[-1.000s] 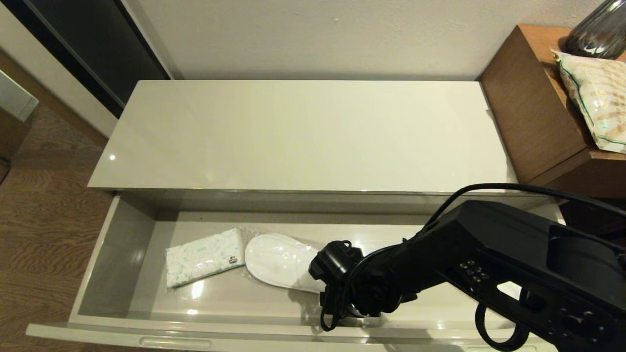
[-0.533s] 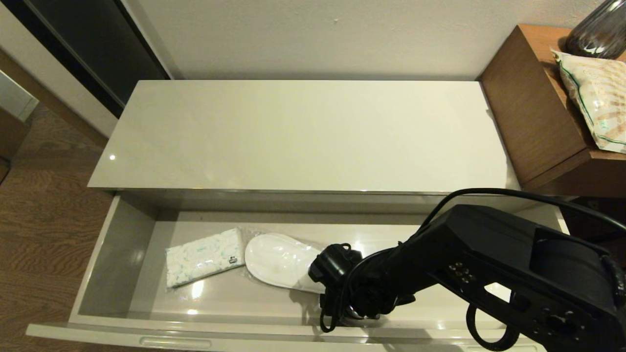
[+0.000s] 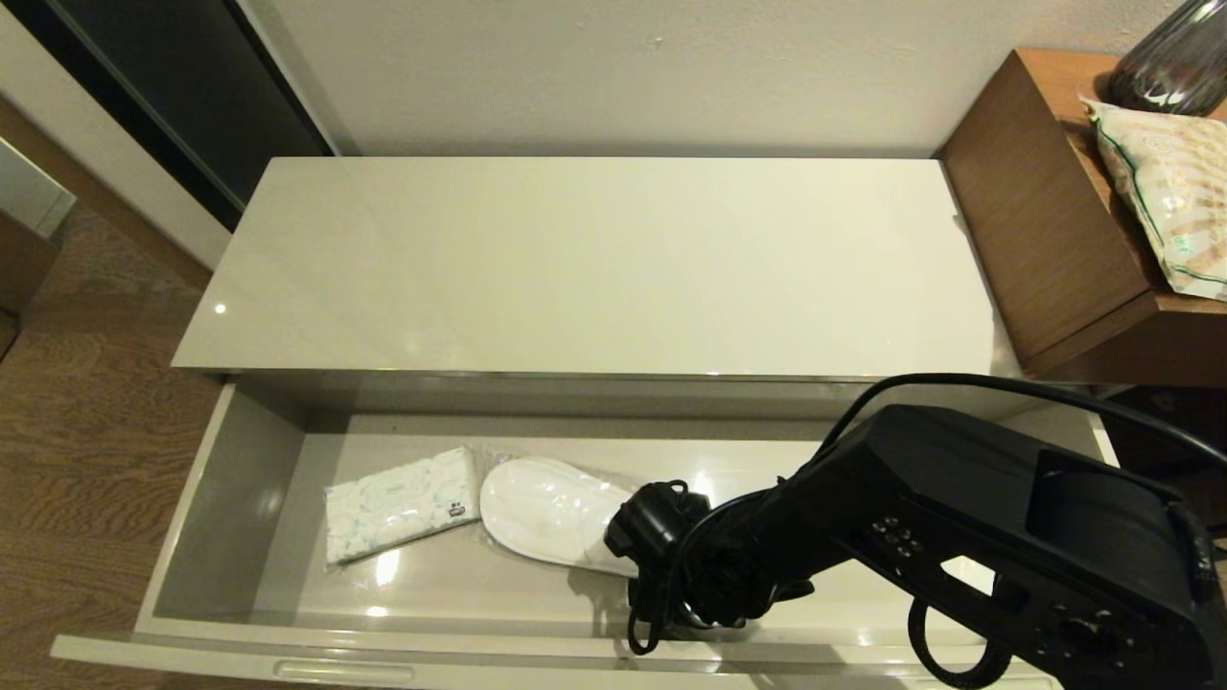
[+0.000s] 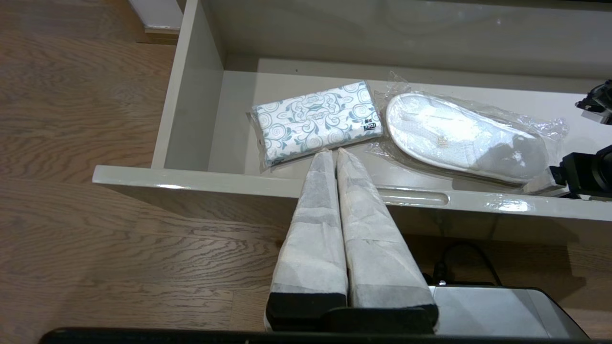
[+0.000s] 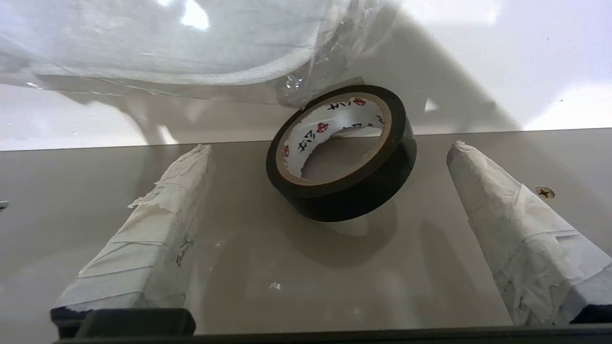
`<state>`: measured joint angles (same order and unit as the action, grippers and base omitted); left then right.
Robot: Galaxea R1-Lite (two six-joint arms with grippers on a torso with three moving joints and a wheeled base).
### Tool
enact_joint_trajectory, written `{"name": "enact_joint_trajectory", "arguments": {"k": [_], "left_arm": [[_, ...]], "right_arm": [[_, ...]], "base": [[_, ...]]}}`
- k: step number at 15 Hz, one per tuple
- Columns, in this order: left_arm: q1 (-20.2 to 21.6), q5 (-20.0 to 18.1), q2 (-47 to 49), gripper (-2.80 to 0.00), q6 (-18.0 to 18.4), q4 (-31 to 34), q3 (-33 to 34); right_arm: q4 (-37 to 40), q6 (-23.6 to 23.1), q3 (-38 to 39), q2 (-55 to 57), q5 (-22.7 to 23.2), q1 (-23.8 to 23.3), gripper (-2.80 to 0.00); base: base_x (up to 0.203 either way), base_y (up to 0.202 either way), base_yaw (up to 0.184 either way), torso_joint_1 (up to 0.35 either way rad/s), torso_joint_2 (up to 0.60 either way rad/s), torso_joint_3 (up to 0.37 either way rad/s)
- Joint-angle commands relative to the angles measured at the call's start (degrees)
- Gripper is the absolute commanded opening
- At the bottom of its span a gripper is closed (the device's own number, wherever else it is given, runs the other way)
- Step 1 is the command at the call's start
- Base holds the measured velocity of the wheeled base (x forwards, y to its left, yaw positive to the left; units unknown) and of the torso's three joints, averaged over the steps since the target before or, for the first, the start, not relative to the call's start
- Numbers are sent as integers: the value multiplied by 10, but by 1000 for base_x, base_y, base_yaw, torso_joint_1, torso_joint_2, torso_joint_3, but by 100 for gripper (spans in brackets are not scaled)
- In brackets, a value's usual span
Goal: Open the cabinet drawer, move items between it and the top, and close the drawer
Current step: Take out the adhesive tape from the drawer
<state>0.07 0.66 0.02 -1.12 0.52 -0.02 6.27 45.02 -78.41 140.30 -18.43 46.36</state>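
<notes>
The cabinet drawer [image 3: 230,498] stands pulled out below the bare cream top [image 3: 594,268]. A white tissue pack with pale blue print [image 3: 401,503] [image 4: 315,123] lies in its left half. My right arm [image 3: 911,498] reaches down into the drawer near the front wall. In the right wrist view my right gripper [image 5: 330,147] is open, and the black tape roll [image 5: 342,153] sits tilted between the fingertips, touching neither. The roll is hidden in the head view. My left gripper [image 4: 333,152] is shut and empty outside the drawer front [image 4: 191,179].
A white slipper in clear plastic [image 3: 546,513] [image 4: 454,138] lies beside the tissue pack, its wrap reaching the tape roll. A taller brown table [image 3: 1035,220] at the right carries a snack bag [image 3: 1165,192] and a dark vase [image 3: 1174,62]. Wooden floor lies to the left.
My right forearm has sunk slightly over the drawer. The gripper stays open and the items have not moved.
</notes>
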Motion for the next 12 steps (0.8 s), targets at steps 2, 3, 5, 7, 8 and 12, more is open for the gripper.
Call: {"name": "enact_joint_trajectory", "arguments": {"k": [2, 3, 5, 7, 8, 12], "left_arm": [[0, 0, 1, -280, 0, 0, 0], [0, 0, 1, -280, 0, 0, 0], [0, 0, 1, -280, 0, 0, 0], [0, 0, 1, -280, 0, 0, -1], [0, 0, 1, -280, 0, 0, 0], [0, 0, 1, -280, 0, 0, 0]], "right_arm": [[0, 14, 1, 4, 0, 0, 0], [0, 15, 0, 7, -2, 0, 0], [1, 15, -1, 8, -4, 0, 0], [1, 15, -1, 9, -8, 0, 0], [1, 15, -1, 9, -8, 0, 0], [1, 15, -3, 9, -8, -1, 0]], "base": [[0, 0, 0, 0, 0, 0], [0, 0, 0, 0, 0, 0], [0, 0, 0, 0, 0, 0], [0, 0, 0, 0, 0, 0], [0, 0, 0, 0, 0, 0], [0, 0, 0, 0, 0, 0]]}}
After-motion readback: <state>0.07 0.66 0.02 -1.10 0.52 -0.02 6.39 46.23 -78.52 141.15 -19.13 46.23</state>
